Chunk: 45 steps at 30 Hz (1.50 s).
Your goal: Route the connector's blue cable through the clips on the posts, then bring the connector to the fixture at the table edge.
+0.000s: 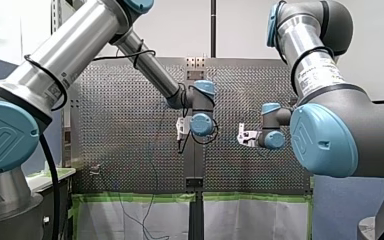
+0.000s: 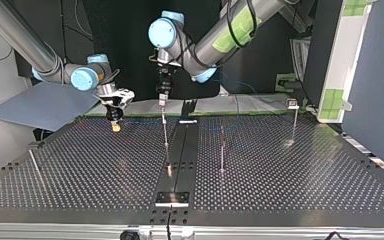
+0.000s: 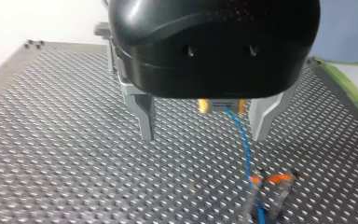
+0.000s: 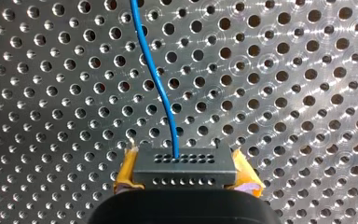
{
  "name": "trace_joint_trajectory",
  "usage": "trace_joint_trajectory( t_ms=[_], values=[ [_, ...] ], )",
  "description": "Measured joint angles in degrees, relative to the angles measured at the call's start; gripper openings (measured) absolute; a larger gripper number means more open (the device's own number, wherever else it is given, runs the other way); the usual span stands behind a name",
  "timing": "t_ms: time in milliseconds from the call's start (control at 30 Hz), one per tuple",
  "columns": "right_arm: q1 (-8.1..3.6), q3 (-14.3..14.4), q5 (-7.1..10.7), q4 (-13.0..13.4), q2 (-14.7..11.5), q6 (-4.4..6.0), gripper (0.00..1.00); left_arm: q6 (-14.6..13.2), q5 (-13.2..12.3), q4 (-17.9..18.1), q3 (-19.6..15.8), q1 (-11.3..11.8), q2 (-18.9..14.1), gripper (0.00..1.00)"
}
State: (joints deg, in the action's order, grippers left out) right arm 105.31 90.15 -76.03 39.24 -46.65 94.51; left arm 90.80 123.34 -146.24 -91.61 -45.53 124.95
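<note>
My right pincer (image 4: 184, 158) is clamped on the black connector (image 4: 185, 169), with a yellow pad on either flank. The blue cable (image 4: 156, 79) leaves the connector's face and snakes ahead over the perforated surface (image 4: 289, 93). My left pincer (image 3: 204, 137) hangs with its metal fingers apart, gripping nothing. Below and ahead of it the cable drops to a clear, orange-tipped clip (image 3: 269, 186); I can't tell whether it is seated there. Routing looks like the step in hand. I'd hold the connector firmly, feed slack gently, and close the left on the cable just short of the clip, guiding it in without kinking.
</note>
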Motion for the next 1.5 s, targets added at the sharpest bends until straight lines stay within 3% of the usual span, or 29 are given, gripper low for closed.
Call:
trace_joint_trajectory(
  t_ms=[400, 733, 1333, 1500],
  values=[
    [0.09, 0.0, 0.59, -0.1, 0.0, 0.16, 0.00, 3.6, 0.3, 5.9, -5.9, -1.7, -5.9, 1.00],
    [0.29, 0.0, 1.34, -0.6, 0.0, 0.16, 0.00, 6.1, 2.6, 10.8, -10.8, -0.7, -10.8, 1.00],
    [0.67, 0.1, 1.58, -0.5, 0.0, 0.16, 0.00, 8.7, 1.8, 19.4, -19.4, -0.7, -19.4, 1.00],
    [0.76, 0.0, 1.58, -0.5, 0.0, 0.17, 0.00, 9.8, 1.6, 20.3, -21.8, -0.5, -21.8, 1.00]
  ],
)
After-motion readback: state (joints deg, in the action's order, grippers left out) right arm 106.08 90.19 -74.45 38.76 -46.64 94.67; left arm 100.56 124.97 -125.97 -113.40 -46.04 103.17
